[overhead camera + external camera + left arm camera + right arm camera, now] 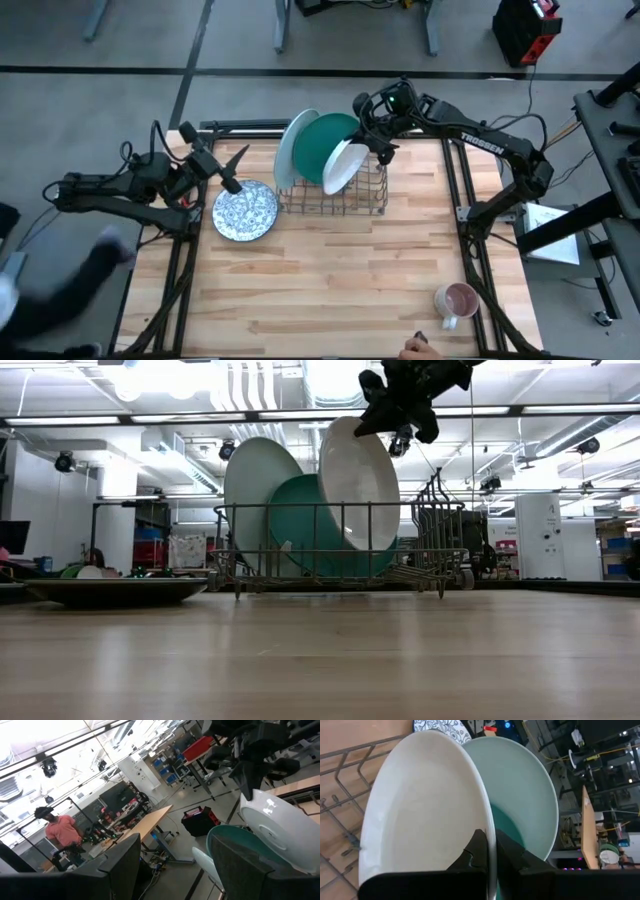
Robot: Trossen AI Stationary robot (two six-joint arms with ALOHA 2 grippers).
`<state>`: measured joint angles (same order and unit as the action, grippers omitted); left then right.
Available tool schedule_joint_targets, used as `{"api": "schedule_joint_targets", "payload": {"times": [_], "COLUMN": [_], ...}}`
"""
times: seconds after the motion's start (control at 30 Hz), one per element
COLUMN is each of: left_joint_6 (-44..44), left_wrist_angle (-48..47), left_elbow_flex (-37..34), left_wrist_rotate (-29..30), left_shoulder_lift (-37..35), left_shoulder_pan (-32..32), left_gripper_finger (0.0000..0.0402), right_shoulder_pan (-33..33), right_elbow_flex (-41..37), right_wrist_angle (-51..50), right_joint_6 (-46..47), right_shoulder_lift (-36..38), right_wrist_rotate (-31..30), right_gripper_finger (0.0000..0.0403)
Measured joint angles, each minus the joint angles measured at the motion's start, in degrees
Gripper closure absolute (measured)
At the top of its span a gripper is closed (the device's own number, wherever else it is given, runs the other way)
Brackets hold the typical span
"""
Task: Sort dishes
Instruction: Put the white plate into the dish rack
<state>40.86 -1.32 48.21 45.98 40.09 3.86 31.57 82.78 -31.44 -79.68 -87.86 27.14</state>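
Note:
The wire rack (335,190) stands at the table's far middle. The pale mint plate (291,150) and the dark teal plate (327,142) stand on edge in it. My right gripper (378,148) is shut on the white plate (344,166), which stands tilted in the rack in front of the teal plate (300,525). The blue-and-white speckled dish (245,211) lies flat on the table left of the rack. My left gripper (234,170) is open and empty, high above the table. My right gripper pinches the white plate's upper rim (491,836) between its two fingers, one finger on each face. The fingers come from above and the far right, slanting down. The plate stands tilted on edge, its lower part (365,545) down among the rack's wires.
A pink mug (457,299) stands near the table's front right corner, with a person's hand (418,348) at the near edge beside it. A person's sleeve (70,275) shows off the table's left side. Bare wood lies in front of the rack.

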Motion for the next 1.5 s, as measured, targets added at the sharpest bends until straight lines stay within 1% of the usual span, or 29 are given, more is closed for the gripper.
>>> {"api": "schedule_joint_targets", "payload": {"times": [0.33,0.67,0.87,0.97,1.27,1.33,1.43,1.5], "left_joint_6": [-0.04,-0.04,-0.05,-0.07,-0.09,-0.12,-0.43,-0.48], "left_wrist_angle": [0.01,0.02,0.03,0.07,0.05,0.07,0.04,0.04], "left_elbow_flex": [-0.02,-0.02,-0.02,-0.03,-0.04,-0.04,-0.04,-0.04], "left_wrist_rotate": [0.0,0.0,0.0,0.0,0.0,0.0,0.0,0.0], "left_shoulder_lift": [0.44,1.06,1.47,1.6,1.64,1.65,1.68,1.74], "left_shoulder_pan": [0.0,0.0,0.0,0.0,0.0,0.0,0.0,0.0], "left_gripper_finger": [0.0172,0.0172,0.0172,0.0172,0.0172,0.0172,0.0172,0.0172], "right_shoulder_pan": [-0.05,-0.8,-0.96,-0.97,-1.01,-1.06,-1.23,-1.2], "right_elbow_flex": [0.0,-0.04,-0.07,-0.11,-0.42,-0.44,-0.44,-0.44], "right_wrist_angle": [-0.73,-1.1,-1.22,-1.49,-3.6,-3.57,-3.46,-3.48], "right_joint_6": [0.09,0.52,5.18,7.72,8.16,8.26,8.67,9.64], "right_shoulder_lift": [-0.25,-0.27,-0.3,-0.32,-0.47,-0.49,-0.49,-0.49], "right_wrist_rotate": [0.02,-0.02,-0.04,-0.04,-0.29,-1.93,-7.1,-9.19], "right_gripper_finger": [0.037,0.0364,0.0361,0.0347,0.0296,0.0286,0.0273,0.0264]}}
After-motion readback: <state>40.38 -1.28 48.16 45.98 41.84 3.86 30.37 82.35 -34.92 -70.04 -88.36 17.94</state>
